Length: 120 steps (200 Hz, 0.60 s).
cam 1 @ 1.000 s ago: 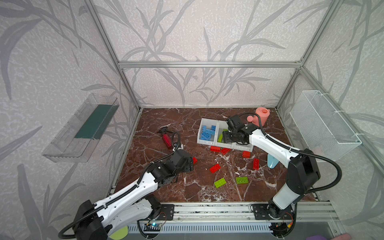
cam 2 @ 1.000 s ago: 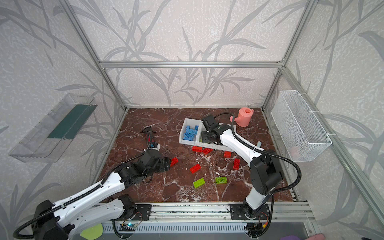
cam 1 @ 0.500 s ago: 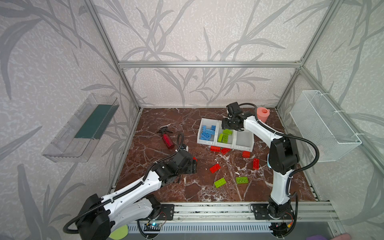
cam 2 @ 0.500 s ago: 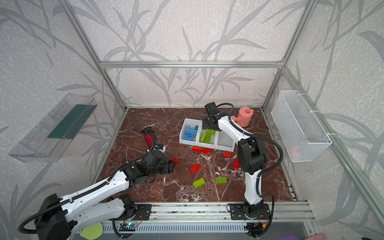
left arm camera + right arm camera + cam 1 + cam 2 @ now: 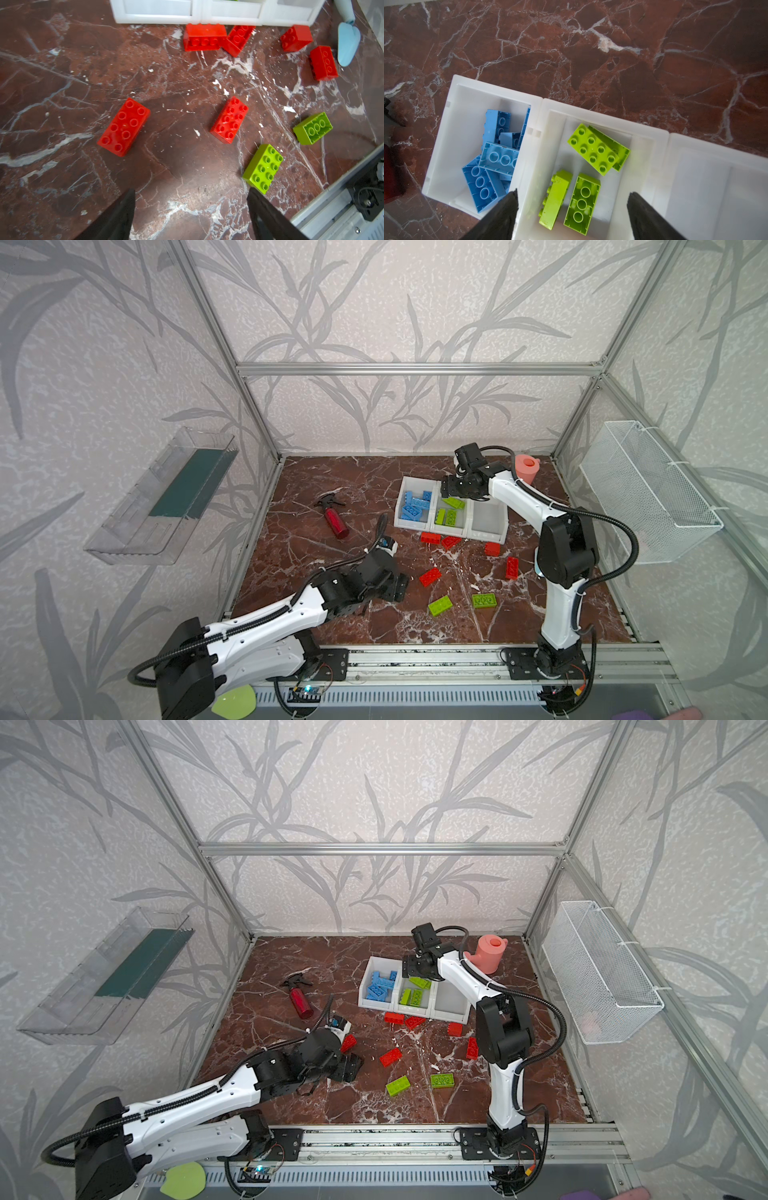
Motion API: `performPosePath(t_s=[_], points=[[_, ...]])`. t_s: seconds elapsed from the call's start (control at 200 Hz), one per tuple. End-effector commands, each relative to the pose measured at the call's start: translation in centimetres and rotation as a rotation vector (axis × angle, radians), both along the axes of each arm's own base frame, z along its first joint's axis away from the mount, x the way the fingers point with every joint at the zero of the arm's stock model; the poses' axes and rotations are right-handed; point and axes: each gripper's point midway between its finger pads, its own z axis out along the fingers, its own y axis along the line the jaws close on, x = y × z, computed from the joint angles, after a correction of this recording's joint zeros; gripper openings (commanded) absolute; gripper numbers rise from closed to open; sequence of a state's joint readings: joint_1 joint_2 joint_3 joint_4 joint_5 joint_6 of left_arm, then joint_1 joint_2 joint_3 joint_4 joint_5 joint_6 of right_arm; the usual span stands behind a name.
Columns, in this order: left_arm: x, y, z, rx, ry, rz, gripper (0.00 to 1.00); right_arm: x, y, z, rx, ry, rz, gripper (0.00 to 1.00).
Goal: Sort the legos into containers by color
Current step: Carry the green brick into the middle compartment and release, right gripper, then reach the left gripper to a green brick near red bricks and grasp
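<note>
My right pincer stands wide, holding nothing, above the middle of three joined white plastic bins at 1 o'clock on the red-brown marble bench — lime green studded bricks lie in it, blue ones in its 9 o'clock neighbour. My left pincer gapes too, low at 7 o'clock; red bricks and two lime ones lie loose at the bins' 6 o'clock.
</note>
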State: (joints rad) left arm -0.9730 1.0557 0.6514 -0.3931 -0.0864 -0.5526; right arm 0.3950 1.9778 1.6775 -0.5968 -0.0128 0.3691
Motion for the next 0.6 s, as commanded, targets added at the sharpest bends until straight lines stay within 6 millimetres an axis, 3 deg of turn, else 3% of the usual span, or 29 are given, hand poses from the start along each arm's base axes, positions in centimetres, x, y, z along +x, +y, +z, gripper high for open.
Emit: performPosePath(t_s=[0.0, 0.135, 0.16, 0.185, 0.415, 0.595], points=[[-0.6, -1.8, 0.9, 0.031, -0.028, -0.108, 0.84, -1.3, -0.4, 4.1, 0.043, -0.066, 0.009, 0.84], [-2.2, -4.1, 0.2, 0.029, -0.008, -0.23, 0.84, -3.6, -1.5, 5.4, 0.066, -0.097, -0.012, 0.84], [-2.4, -4.4, 0.1, 0.033, -0.007, -0.246, 0.83, -4.2, -1.8, 4.9, 0.07, -0.086, -0.017, 0.85], [-2.5, -4.7, 0.0, 0.038, -0.012, -0.26, 0.83, -4.8, -2.1, 5.9, 0.092, -0.106, -0.022, 0.85], [-4.1, -8.0, -0.9, 0.116, -0.032, -0.395, 0.8, -9.9, -5.6, 4.8, 0.158, -0.096, -0.083, 0.84], [-4.5, -10.0, -3.0, 0.17, 0.005, -0.45, 0.78, -13.7, -7.8, 3.8, 0.187, -0.115, -0.123, 0.84]])
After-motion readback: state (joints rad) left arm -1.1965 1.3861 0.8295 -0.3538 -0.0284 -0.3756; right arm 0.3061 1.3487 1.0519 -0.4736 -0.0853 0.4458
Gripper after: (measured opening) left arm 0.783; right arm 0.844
